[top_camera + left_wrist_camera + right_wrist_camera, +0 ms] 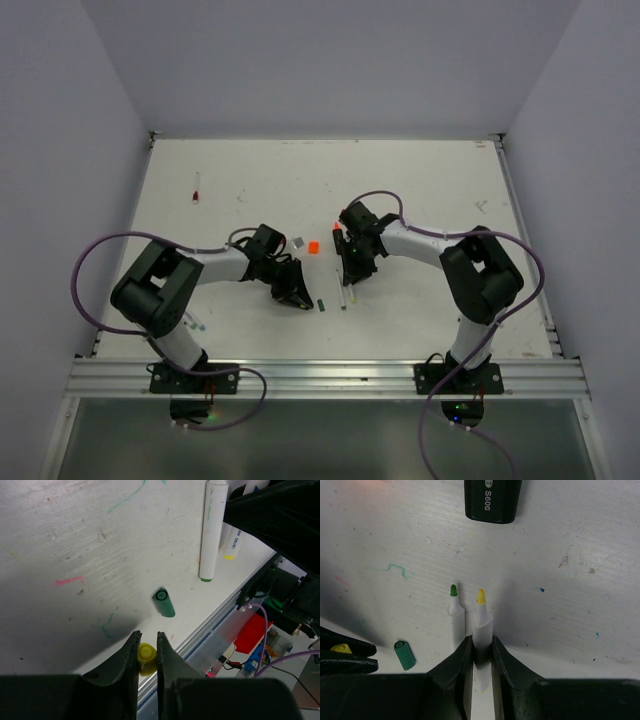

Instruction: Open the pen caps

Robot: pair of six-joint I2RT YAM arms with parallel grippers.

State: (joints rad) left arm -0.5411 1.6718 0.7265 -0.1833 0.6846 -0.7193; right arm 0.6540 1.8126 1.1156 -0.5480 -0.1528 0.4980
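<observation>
Pen sits clamped between right jaws, yellow cap between left jaws.

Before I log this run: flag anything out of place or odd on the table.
Stray ink stains the table: a green squiggle and a pink streak. One red-tipped pen lies alone toward the far left, away from the others. Nothing looks spilled or broken.

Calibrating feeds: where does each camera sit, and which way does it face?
Top external: above, behind bases, looking down on white table; left arm, right arm show.
Left wrist: wrist-mounted, down past left end effector pinching small yellow plastic cap.
Right wrist: likewise, past right end effector gripping yellow-tipped white pen.
Wrist views share the short green plastic cap.
</observation>
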